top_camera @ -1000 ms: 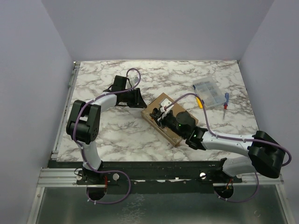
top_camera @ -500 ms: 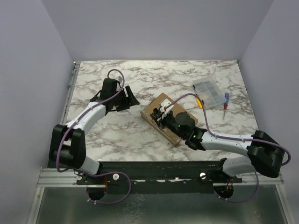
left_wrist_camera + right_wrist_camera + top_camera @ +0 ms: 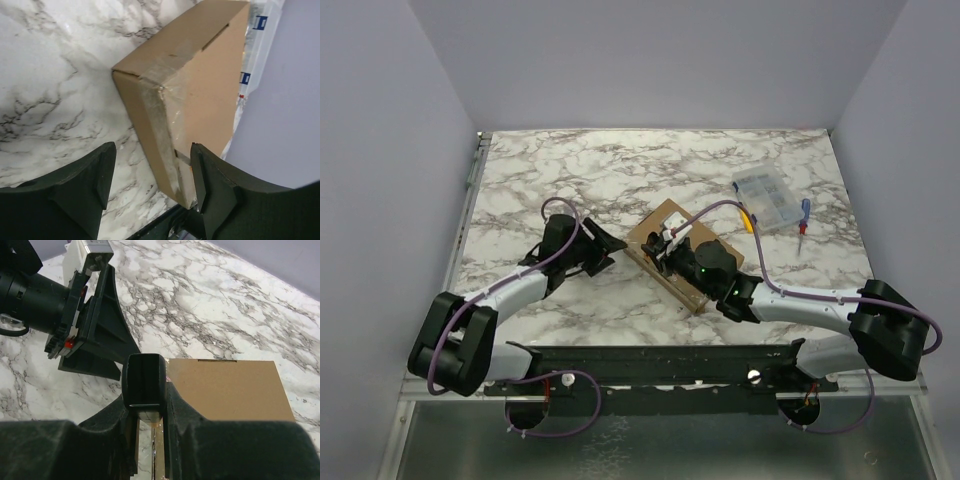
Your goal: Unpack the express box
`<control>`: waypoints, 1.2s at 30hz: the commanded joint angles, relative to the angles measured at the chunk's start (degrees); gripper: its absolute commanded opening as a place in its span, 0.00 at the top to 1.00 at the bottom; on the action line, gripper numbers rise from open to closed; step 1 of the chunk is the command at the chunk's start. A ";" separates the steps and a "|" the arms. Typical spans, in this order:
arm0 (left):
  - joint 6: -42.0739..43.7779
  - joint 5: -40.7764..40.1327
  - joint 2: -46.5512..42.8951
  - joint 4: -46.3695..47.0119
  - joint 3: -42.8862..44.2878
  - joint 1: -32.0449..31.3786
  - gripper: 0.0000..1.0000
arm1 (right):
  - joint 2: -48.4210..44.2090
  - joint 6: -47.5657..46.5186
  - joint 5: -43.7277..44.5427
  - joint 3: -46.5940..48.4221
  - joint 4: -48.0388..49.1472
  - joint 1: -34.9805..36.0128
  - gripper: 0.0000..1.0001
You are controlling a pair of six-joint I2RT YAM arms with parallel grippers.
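The express box (image 3: 688,282) is a flat brown cardboard mailer lying slantwise mid-table, lid down, with clear tape over its near corner (image 3: 172,100). My left gripper (image 3: 603,250) stands open at the box's left corner. In the left wrist view (image 3: 152,156) that taped edge lies between the fingers, close to the right finger (image 3: 215,192). My right gripper (image 3: 665,252) rests over the box top (image 3: 225,390), shut on a black block-shaped tool (image 3: 145,380) that points down at the box's left edge.
A clear plastic compartment case (image 3: 767,200) sits at the back right, with a small blue and red tool (image 3: 804,216) beside it. The clear case with its blue latches (image 3: 257,45) shows beyond the box. Bare marble lies left of and behind the box.
My left arm swung from the back left toward the near side and in to the box's left corner, and its gripper opened. The right arm and the box stayed put.
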 commanded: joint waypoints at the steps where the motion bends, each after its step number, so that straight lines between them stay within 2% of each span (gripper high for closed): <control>1: -4.33 -7.25 -1.77 9.56 -1.87 -2.77 0.34 | 0.68 1.28 1.03 -0.68 1.12 0.38 0.99; 6: -5.05 -7.71 2.29 16.00 -2.16 -5.02 0.39 | 0.66 1.11 1.30 -0.53 0.52 0.38 0.99; 12: -3.83 -9.54 7.30 17.03 0.57 -6.79 0.42 | 0.29 1.31 2.16 -0.18 -0.45 0.51 0.99; 23: -1.04 -16.88 13.90 11.58 2.91 -8.14 0.44 | -2.49 3.57 3.74 -0.17 -6.95 1.15 0.99; 28: 1.81 -21.75 14.85 8.07 3.65 -8.45 0.49 | -5.39 5.71 4.18 -0.75 -9.28 1.26 0.99; 36: 3.10 -24.41 17.78 5.39 6.66 -8.45 0.51 | -7.96 6.97 5.07 -2.53 -11.37 1.35 0.99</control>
